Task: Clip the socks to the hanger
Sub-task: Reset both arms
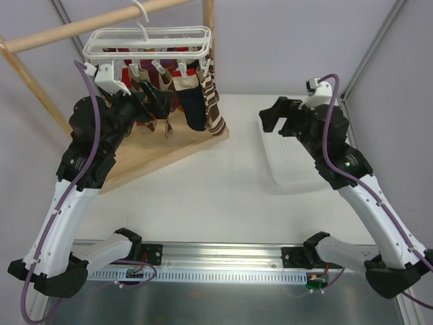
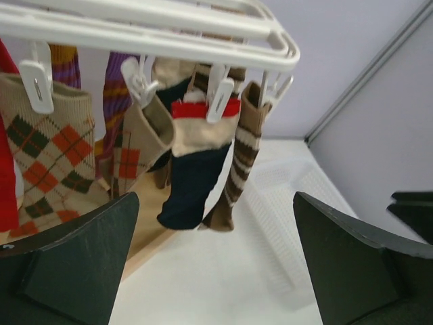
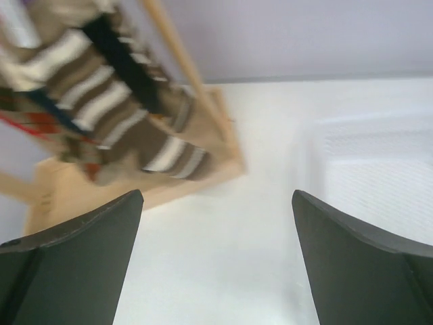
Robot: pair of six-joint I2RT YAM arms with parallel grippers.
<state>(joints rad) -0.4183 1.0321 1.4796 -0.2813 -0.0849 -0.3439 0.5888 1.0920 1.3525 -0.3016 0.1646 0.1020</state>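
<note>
- While both arms are up off the worktop (image 1: 223,189), the left arm (image 1: 81,156) runs forward from its base with the elbow bent and the wrist raised towards the stand.
- left hand (image 1: 157,101) (image 2: 216,196): fingers spread wide, nothing between them. It hangs just in front of the hung socks, below the frame. Its left finger (image 2: 74,264) overlaps the argyle sock (image 2: 54,149) in the wrist view; can't tell if they touch.
- hanger (image 1: 145,40) (image 2: 169,27): white barred frame, hooked over the wooden rail (image 1: 88,27), roughly level, clips dangling underneath.
- socks, all hanging from clips under the frame. In the left wrist view, left to right:
  - red sock (image 2: 5,183), cut off at the picture edge
  - argyle sock
  - purple sock (image 2: 118,95), further back
  - navy sock (image 1: 193,108) (image 2: 193,183), with a beige cuff and a red band
  - striped sock (image 1: 213,101) (image 2: 240,162)
- stand base (image 1: 169,149): wooden board on the worktop, directly below the socks.
- right arm (image 1: 365,189): runs forward from its base, elbow bent, wrist above the mesh basket (image 1: 291,162), hand pointing left towards the stand.
- right hand (image 1: 274,116) (image 3: 216,193): fingers spread wide and empty, well apart from the socks. The right wrist view is blurred, showing the striped sock and the stand base ahead.
- mesh basket: white, flat on the worktop at the right, partly under the right arm.
</note>
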